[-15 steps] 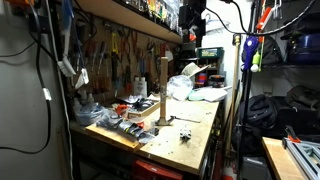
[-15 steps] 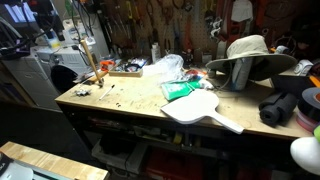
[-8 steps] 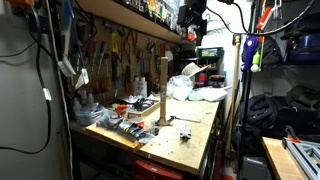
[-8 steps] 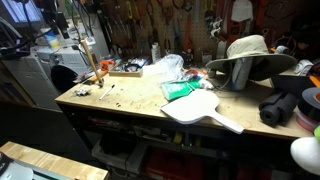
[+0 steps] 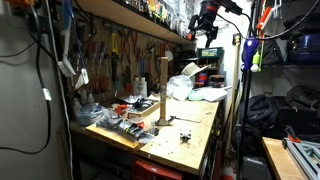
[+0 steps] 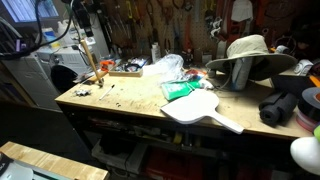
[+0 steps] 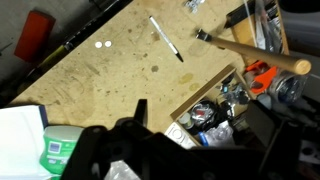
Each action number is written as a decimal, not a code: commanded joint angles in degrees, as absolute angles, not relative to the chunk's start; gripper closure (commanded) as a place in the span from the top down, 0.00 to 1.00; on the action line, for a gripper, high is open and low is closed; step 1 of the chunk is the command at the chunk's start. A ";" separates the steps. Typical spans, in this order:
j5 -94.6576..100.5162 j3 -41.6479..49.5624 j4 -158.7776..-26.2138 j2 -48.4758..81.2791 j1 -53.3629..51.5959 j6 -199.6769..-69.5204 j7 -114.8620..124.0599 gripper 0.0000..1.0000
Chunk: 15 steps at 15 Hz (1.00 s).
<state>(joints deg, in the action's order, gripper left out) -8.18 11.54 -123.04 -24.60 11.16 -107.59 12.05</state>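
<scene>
The worn wooden workbench [image 6: 125, 100] carries a white paddle-shaped board [image 6: 200, 108] near its front edge, a green packet [image 6: 180, 90] just behind it, a crumpled plastic bag [image 6: 165, 68], a pen [image 7: 166, 39] and a hammer [image 7: 255, 55] standing on its head.

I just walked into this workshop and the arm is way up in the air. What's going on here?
The gripper hangs high above the cluttered workbench, touching nothing. It holds nothing I can see, and the fingers are wide open. In the wrist view, a pen lies on the bare wood below and a wooden-handled hammer stands on its head, beside a box of small parts.
</scene>
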 commanded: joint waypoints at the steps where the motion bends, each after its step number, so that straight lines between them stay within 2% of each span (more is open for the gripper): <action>1: -6.32 15.33 -124.49 -24.84 14.84 -111.45 6.71 1.00; 7: -9.41 22.52 -121.89 -18.26 18.56 -120.31 2.52 1.00; 15: -8.53 26.84 -118.93 -2.86 23.50 -131.29 6.71 1.00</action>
<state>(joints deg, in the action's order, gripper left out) -7.88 25.85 -121.22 -8.79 21.48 -128.36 4.44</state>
